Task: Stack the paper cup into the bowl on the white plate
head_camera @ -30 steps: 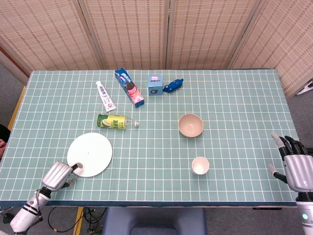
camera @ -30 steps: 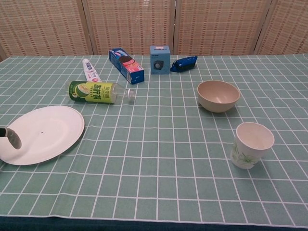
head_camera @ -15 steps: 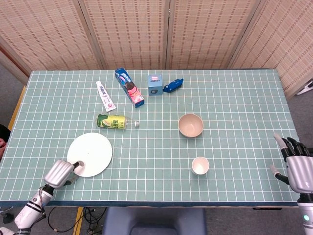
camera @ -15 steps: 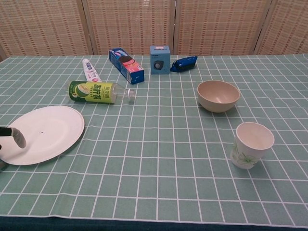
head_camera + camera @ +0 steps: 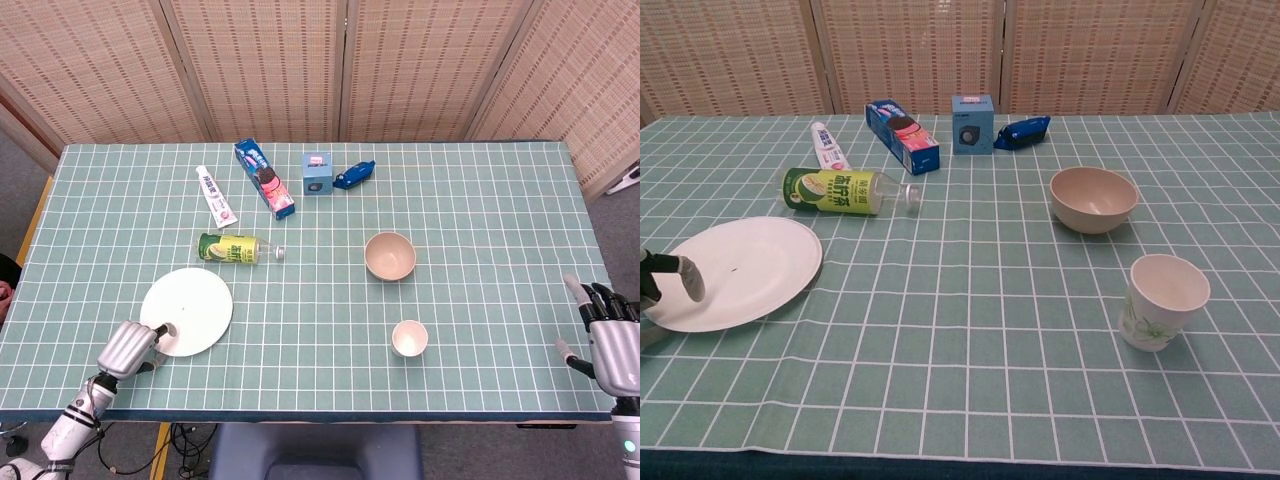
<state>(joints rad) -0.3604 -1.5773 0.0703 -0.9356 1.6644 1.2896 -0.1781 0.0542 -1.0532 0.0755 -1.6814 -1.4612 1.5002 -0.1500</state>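
The white plate (image 5: 190, 305) (image 5: 750, 265) lies at the table's front left. My left hand (image 5: 128, 348) (image 5: 665, 280) pinches its near-left rim, thumb underneath, and that edge looks slightly raised. The beige bowl (image 5: 390, 256) (image 5: 1094, 198) stands empty right of centre. In front of it the white paper cup (image 5: 409, 338) (image 5: 1163, 300) with a green print is upright. Both are far from the plate. My right hand (image 5: 610, 335) hovers at the table's front right corner with its fingers spread and nothing in it; only the head view shows it.
A green bottle (image 5: 235, 249) (image 5: 840, 190) lies on its side just behind the plate. Further back are a toothpaste tube (image 5: 216, 195), a blue cookie box (image 5: 266, 178), a small blue box (image 5: 318, 173) and a blue packet (image 5: 354, 174).
The left hand has shifted right with the plate's rim in its grip, sliding the plate a little right and tipping its near edge up. The right hand drifted slightly lower.
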